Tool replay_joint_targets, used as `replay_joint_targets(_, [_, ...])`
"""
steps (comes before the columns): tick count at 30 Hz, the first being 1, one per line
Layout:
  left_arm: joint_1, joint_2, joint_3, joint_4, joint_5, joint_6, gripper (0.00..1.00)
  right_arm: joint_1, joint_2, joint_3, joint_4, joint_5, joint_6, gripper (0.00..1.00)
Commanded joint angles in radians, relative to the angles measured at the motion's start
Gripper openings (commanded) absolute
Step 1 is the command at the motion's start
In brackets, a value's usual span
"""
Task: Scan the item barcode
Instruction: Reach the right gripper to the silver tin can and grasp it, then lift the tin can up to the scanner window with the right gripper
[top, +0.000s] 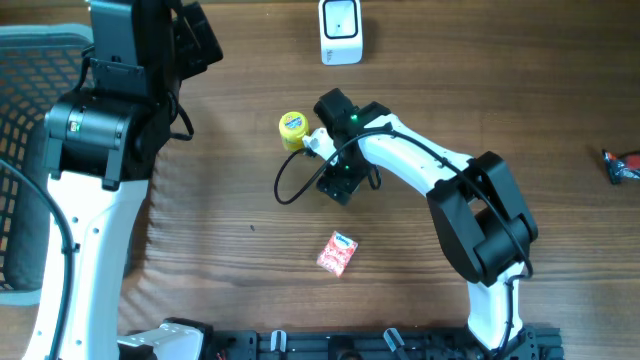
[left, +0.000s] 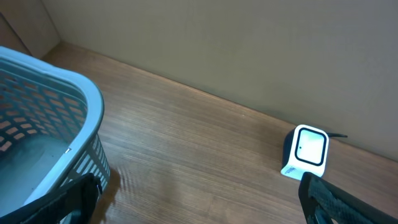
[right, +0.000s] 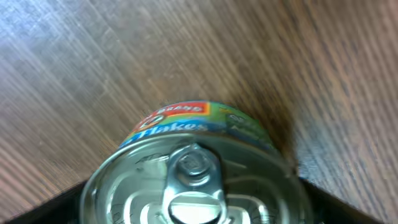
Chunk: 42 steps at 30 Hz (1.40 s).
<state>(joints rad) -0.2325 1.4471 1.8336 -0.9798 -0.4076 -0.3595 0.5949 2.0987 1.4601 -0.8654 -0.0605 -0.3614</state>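
I have the right gripper (top: 308, 138) down at the green-labelled can (top: 292, 128), near table (top: 220, 260) centre. Its fingers (right: 336, 202) flank the can; I cannot tell whether they grip it. The left gripper (left: 205, 202) hangs wide apart and holds nothing, beside the basket (left: 62, 81). A red packet (top: 338, 253) lies nearer me.

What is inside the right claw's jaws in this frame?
A green-labelled round tin can with a silver pull-tab lid rests on the wooden table, between the spread fingers of the right claw. The can's far side, base and any barcode are hidden.
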Motion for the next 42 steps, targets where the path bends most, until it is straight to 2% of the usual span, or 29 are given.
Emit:
replay_joint_targets(1, [0.007,-0.007,-0.001,0.002,-0.021,0.013,1.00,0.003,0.039,-0.009,0.021,0.024,0.031,0.79])
replay_joint_targets(3, [0.007,-0.007,-0.001,0.002,-0.021,0.013,1.00,0.003,0.039,-0.009,0.041,0.024,0.033,0.64])
replay_joint_targets(8, [0.006,-0.007,-0.001,-0.003,-0.021,0.013,1.00,0.004,0.039,-0.009,0.057,0.024,0.149,0.57])
replay_joint_targets(12, [0.006,-0.007,-0.001,-0.006,-0.021,0.012,1.00,0.004,0.039,-0.009,0.056,0.013,0.428,0.56])
replay_joint_targets(13, [0.006,-0.007,-0.001,-0.012,-0.020,0.011,1.00,0.002,0.039,-0.009,0.050,0.013,0.615,0.56])
replay_joint_targets(17, [0.006,-0.007,-0.001,-0.026,-0.020,0.011,1.00,0.000,0.039,-0.009,0.011,-0.037,0.980,0.56])
replay_joint_targets(20, [0.006,-0.007,-0.001,-0.034,-0.020,0.011,1.00,0.000,0.039,-0.009,0.008,-0.126,1.064,0.54])
replay_joint_targets(24, [0.006,-0.007,-0.001,-0.050,-0.020,0.011,1.00,-0.005,0.039,-0.009,-0.015,-0.290,1.059,0.51])
replay_joint_targets(27, [0.006,-0.007,-0.001,-0.050,-0.020,0.011,1.00,-0.047,0.037,-0.007,-0.034,-0.459,0.988,0.44])
replay_joint_targets(29, [0.006,-0.007,-0.001,-0.050,-0.020,0.011,1.00,-0.084,0.037,-0.007,-0.082,-0.529,0.973,0.43])
replay_joint_targets(33, [0.006,-0.006,-0.001,-0.050,-0.020,0.011,1.00,-0.185,0.037,-0.007,-0.279,-0.706,0.834,0.41])
replay_joint_targets(38, [0.006,-0.004,-0.001,-0.050,-0.020,0.011,1.00,-0.215,0.037,-0.007,-0.446,-0.793,0.763,0.38])
replay_joint_targets(42, [0.006,0.005,-0.002,-0.050,-0.020,0.011,1.00,-0.215,0.037,-0.007,-0.462,-0.794,0.746,0.36])
